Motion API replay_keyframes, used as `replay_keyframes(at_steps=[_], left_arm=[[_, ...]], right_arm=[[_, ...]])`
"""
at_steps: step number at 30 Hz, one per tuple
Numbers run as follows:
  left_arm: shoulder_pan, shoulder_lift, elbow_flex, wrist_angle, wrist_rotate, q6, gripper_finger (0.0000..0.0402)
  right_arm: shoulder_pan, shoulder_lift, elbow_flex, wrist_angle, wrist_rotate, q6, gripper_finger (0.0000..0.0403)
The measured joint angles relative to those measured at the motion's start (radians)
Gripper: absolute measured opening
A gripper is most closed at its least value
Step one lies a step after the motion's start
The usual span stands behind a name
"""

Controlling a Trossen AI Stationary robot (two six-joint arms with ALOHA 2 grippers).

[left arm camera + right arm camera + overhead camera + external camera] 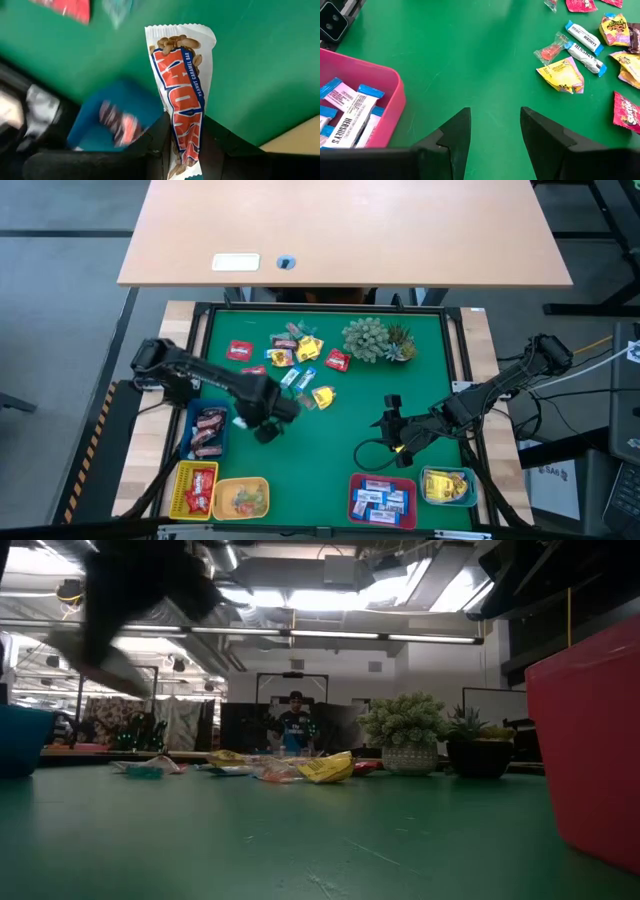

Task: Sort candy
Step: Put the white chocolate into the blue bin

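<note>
- We saw the left gripper (182, 150) clamped on a white peanut-caramel candy bar (182, 95) above the table beside the blue tray (117, 122).
- We found the right gripper (492, 130) spread apart, holding nothing, near that tray's far neighbour, the pink tray (385, 107).

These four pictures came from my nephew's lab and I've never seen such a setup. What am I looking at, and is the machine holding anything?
It is a robot with two dark arms at a green table, sorting wrapped candy into small coloured trays. One picture looks straight down from above, one looks level across the tabletop into the room behind, and two come from cameras on the arms' wrists.

Loose candy lies near the table's far side, beside a spiky green plant. Trays line the near edge: a blue tray, a yellow tray and a pink tray among them.

The left end effector is shut on a white, orange and blue peanut caramel bar, hanging close to the blue tray. The right end effector waits open and empty above bare green table near the pink tray.
</note>
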Motion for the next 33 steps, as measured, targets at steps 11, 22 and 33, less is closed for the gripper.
replay_keyframes(at_steps=[11,22,33], left_arm=[[-0.264,-0.012,-0.007,-0.084,-0.015,-0.138,0.0064],[-0.471,-0.028,-0.096,-0.083,0.009,-0.341,0.0064],[-0.488,-0.102,-0.306,-0.083,0.041,-0.401,0.0064]], right_arm=[[0.0,0.001,0.0,0.001,0.0,0.045,0.017],[0.0,0.001,0.0,0.006,0.0,0.082,0.017],[0.0,0.001,0.0,0.023,0.0,0.081,0.017]])
